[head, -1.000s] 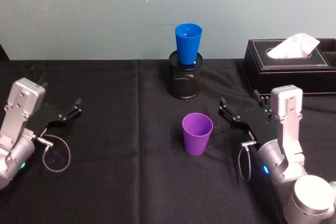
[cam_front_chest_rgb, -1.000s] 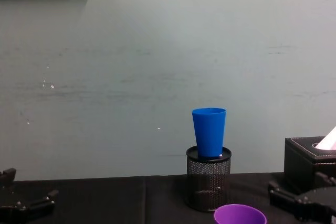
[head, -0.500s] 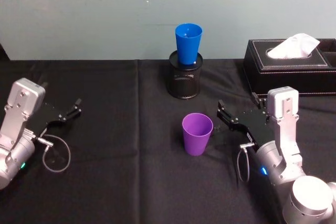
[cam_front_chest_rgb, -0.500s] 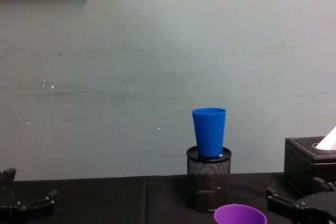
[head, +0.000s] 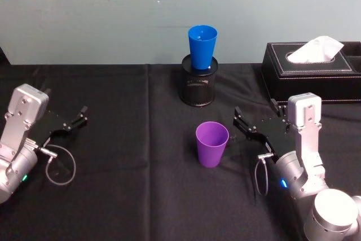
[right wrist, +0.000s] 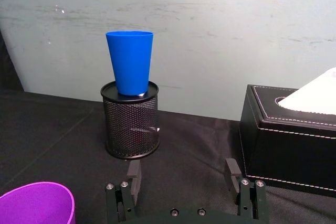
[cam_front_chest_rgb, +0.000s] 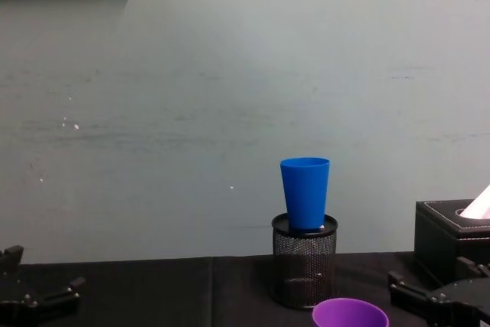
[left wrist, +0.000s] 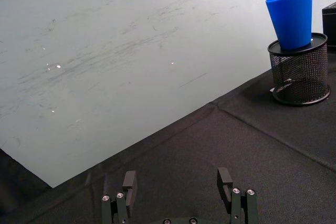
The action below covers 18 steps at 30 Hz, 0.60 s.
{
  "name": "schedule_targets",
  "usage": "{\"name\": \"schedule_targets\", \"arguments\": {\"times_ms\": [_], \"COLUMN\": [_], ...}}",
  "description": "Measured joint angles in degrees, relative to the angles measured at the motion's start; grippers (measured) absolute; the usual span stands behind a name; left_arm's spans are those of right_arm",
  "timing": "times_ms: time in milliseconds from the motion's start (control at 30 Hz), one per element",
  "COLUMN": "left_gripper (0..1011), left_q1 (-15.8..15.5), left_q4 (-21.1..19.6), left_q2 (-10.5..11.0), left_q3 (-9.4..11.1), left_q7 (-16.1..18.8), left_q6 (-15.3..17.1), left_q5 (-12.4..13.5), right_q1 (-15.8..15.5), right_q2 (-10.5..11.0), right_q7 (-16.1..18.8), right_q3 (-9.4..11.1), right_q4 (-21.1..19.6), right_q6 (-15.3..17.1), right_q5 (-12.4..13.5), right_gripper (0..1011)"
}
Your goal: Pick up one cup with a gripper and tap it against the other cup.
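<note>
Both sets of jaws stand spread and empty. My right gripper (head: 256, 117) hangs low over the black cloth (head: 130, 184), just beside the purple cup (head: 212, 144), clear of it. That cup stands upright mid-table. Behind it the blue cup (head: 202, 46) sits on the upturned mesh pen holder (head: 198, 87). My left gripper (head: 72, 119) rests well apart. I read no lettering on the tissue box (head: 313, 71)
</note>
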Motion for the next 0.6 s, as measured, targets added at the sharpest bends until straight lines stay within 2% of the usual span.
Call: {"name": "schedule_targets", "arguments": {"times_ms": [600], "left_gripper": [1000], "left_q1": [0.0], "left_q4": [0.0], "left_q2": [0.0], "left_q3": [0.0], "left_q7": [0.0], "left_q6": [0.0], "left_q5": [0.0], "right_q1": [0.0], "right_q2": [0.02], "right_q7": [-0.02], "right_q3": [0.0], "right_q4": [-0.02], "right_q6": [-0.07], "right_q5": [0.08], "right_gripper": [1003]}}
